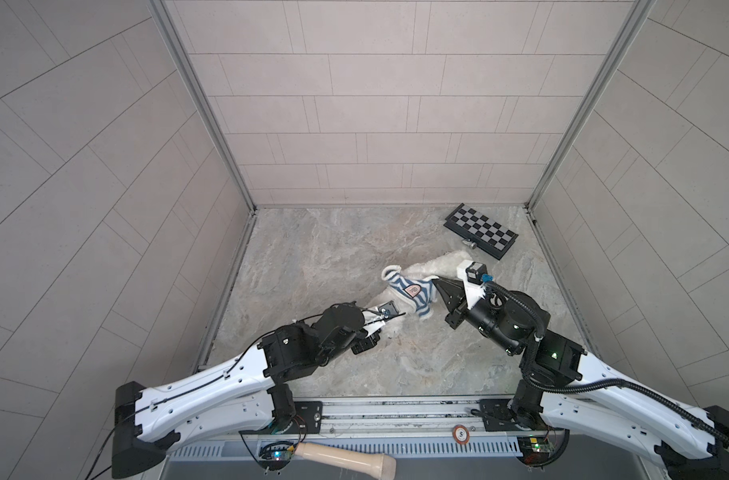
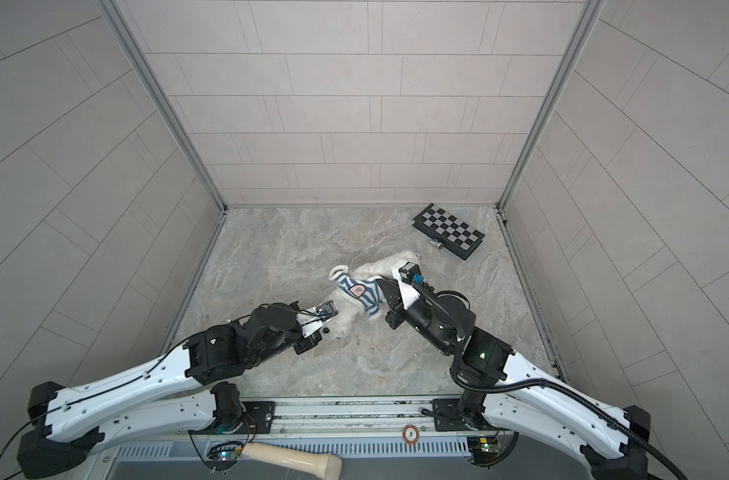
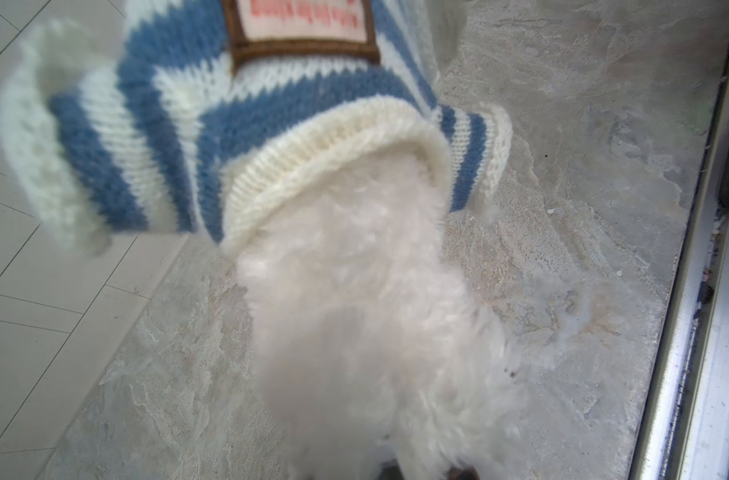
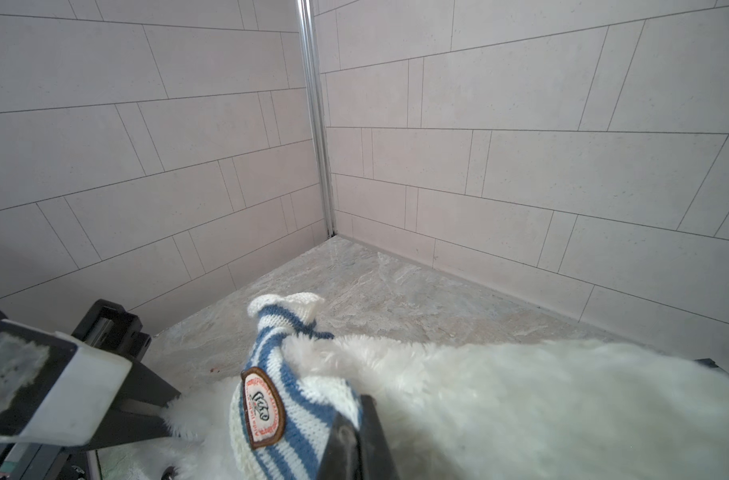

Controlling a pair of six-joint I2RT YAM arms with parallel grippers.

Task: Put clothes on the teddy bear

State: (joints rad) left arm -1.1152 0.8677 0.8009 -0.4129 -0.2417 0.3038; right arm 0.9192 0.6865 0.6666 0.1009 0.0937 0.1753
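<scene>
The teddy bear [image 1: 435, 266] lies on the marble floor, its cream fur partly inside a blue-and-white striped shirt [image 1: 412, 293] with a chest badge [image 4: 263, 407]. In the left wrist view fluffy fur [image 3: 367, 316] comes out of the shirt's ribbed opening [image 3: 333, 137] and hides the jaws. My left gripper [image 1: 397, 316] is shut in that fur at the bear's near end. On the shirt's right side, my right gripper [image 1: 436, 283] has its black fingers [image 4: 354, 436] shut on the knit edge. An empty sleeve [image 4: 288, 311] sticks up.
A folded chessboard [image 1: 481, 230] lies at the back right with a small metal piece [image 1: 471, 245] beside it. Tiled walls close in three sides. A metal rail [image 1: 396, 409] runs along the front, and a beige handle [image 1: 346, 457] lies beyond it.
</scene>
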